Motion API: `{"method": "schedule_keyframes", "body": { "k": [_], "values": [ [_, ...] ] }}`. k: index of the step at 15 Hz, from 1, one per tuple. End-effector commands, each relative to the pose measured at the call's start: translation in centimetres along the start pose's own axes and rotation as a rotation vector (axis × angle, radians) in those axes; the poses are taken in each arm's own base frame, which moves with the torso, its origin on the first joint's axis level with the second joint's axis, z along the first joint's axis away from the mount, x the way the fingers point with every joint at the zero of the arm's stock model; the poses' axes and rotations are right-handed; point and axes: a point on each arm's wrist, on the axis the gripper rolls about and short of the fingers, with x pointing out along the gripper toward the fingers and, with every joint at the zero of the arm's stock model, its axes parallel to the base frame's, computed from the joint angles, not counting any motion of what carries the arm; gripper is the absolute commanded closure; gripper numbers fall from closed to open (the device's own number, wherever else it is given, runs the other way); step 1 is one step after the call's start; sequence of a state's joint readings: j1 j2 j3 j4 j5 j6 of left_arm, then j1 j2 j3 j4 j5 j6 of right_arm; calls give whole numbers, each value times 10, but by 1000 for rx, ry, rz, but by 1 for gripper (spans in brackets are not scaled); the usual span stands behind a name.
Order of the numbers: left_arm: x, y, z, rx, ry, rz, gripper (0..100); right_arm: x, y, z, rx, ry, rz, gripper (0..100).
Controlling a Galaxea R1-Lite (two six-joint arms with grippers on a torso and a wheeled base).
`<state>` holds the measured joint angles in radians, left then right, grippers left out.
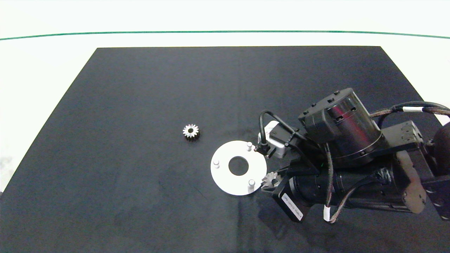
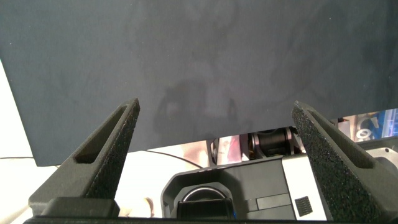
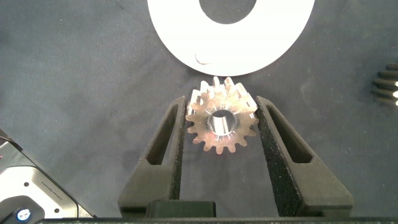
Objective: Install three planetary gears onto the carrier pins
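The table carries the disc with three bare pins. The right gripper, jaws closed on a gear, sits just beside the disc rim near a pin.

Risk: bore-to-pin misalignment may jam or tilt the gear.

The head and right wrist views show the spare gear. The left gripper hangs wide open and empty, off the table.

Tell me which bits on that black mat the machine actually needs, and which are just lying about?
Needed:
- small silvery metal toothed gear clamped in the right claw
- second matching gear lying loose on the mat
- flat white disc with three pale grey upright pegs

Lying about:
- nothing apart from the black mat; the left claw hangs open, idle
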<state>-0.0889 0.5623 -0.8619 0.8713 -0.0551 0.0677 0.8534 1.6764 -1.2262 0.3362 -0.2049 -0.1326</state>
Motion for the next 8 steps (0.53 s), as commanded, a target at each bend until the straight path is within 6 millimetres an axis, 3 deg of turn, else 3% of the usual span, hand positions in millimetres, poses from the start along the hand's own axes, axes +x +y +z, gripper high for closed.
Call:
{"method": "schedule_keyframes", "body": {
  "k": [1, 8],
  "values": [
    [1, 0, -1, -1, 10, -1, 0, 5, 1, 3, -4, 8, -2, 84],
    [0, 0, 0, -1, 7, 1, 0, 10, 6, 16, -26, 33, 6, 84]
  ]
}}
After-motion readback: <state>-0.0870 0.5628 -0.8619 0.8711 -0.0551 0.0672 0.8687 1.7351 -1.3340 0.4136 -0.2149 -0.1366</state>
